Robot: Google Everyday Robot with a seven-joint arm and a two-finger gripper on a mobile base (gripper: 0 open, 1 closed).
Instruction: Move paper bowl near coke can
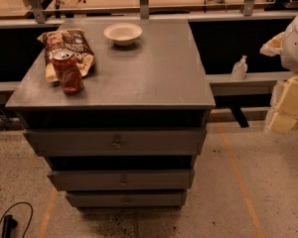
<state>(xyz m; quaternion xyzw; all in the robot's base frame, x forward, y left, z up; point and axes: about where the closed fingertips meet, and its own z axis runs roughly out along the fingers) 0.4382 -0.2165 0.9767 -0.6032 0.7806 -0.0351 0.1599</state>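
The off-white paper bowl (pixel 122 33) stands upright near the back edge of the grey cabinet top (pixel 154 73), a little left of centre. The red coke can (pixel 67 72) stands upright near the front left corner, well apart from the bowl. My gripper (pixel 286 108) is at the far right edge of the view, off the cabinet's right side and over the floor. It is far from both the bowl and the can and holds nothing that I can see.
A crinkled brown snack bag (pixel 69 48) lies just behind the can, touching or nearly touching it. The cabinet has drawers (pixel 116 142) below. A small pump bottle (pixel 239 68) stands on the ledge to the right. A black cable (pixel 7 222) lies on the floor at bottom left.
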